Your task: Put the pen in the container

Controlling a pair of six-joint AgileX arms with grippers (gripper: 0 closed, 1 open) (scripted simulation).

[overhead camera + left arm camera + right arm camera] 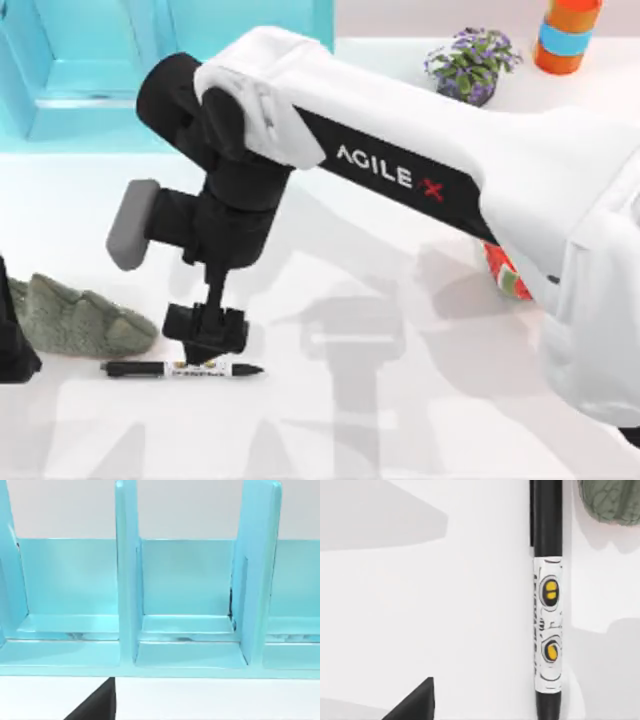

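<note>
Right gripper (205, 352) poised directly over pen (182, 369) lying flat beneath, jaw state indiscernible, for a mid-barrel pinch.

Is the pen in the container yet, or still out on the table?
Out. The pen lies flat on the white table, with the right gripper directly above its barrel. The turquoise container stands far behind, at the table's back left.

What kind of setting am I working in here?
Likely a rendered desk or office tabletop: a white table with a pen, a blue divided container and a potted plant.
</note>
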